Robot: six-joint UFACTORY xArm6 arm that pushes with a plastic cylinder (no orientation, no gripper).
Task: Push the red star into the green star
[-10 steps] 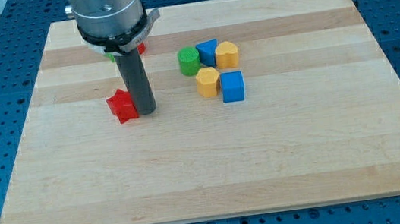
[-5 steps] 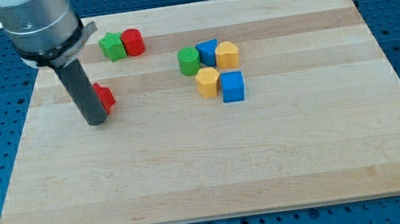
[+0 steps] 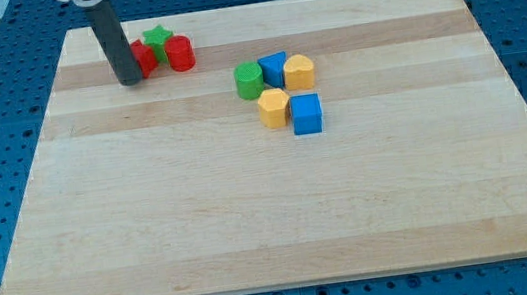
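Upper left of tabletop (image 3: 252,219): my tip (image 3: 129,81) pressed against red star (image 3: 143,58), which touches green star (image 3: 159,42); no pincer visible.

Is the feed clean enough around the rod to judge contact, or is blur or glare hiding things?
Camera view: sharp, evenly lit, no glare on the board; shadows faint. My tip sits at the red star's left edge, and the rod hides part of it. Green star appears to touch it, beside the red cylinder.

Straight dark grey rod — smooth, cylindrical, matte. Lighter silver-grey collar at upper end, mostly cut off by frame edge. My tip (image 3: 130,82) — blunt, flat-ended.
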